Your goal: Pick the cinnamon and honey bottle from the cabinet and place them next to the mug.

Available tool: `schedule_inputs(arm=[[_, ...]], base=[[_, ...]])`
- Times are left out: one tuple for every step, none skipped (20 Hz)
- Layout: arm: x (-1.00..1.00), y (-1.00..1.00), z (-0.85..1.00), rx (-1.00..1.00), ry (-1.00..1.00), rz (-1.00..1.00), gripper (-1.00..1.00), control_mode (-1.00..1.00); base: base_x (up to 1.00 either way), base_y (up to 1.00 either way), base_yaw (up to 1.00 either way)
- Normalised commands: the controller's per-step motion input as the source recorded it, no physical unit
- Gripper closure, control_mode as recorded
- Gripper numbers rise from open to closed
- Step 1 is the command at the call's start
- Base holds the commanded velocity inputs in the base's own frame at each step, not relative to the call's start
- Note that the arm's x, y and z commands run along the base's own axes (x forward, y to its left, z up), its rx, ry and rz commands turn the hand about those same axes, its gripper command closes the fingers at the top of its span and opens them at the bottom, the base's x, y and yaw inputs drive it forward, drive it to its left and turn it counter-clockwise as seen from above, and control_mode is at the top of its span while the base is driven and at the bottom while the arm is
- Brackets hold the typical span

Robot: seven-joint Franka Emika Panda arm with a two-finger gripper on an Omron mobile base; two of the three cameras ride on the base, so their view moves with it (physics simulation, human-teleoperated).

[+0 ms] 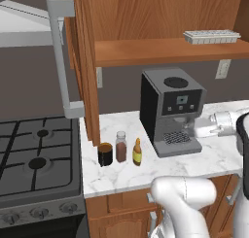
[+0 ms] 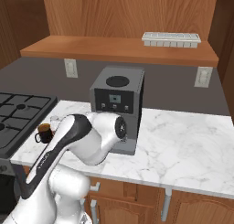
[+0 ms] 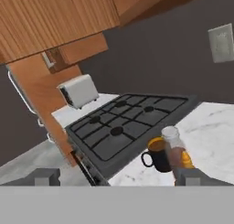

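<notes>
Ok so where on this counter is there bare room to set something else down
The widest bare marble counter lies right of the coffee machine. A front strip before the mug, cinnamon and honey bottle is free too. It is crowded between those three and the stove.

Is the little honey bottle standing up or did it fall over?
Standing up. The honey bottle sits upright on the marble counter, orange tip pointing up, beside the cinnamon and the mug.
</notes>
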Motion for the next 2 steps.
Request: schedule_inputs(arm=[[-0.98, 0.0, 0.39, 0.0, 0.02, -0.41, -1.0, -1.0], [-0.91, 0.0, 0.39, 0.0, 0.02, -0.41, -1.0, -1.0]], base=[[0.0, 0.0, 0.0], [0.0, 0.0, 0.0]])
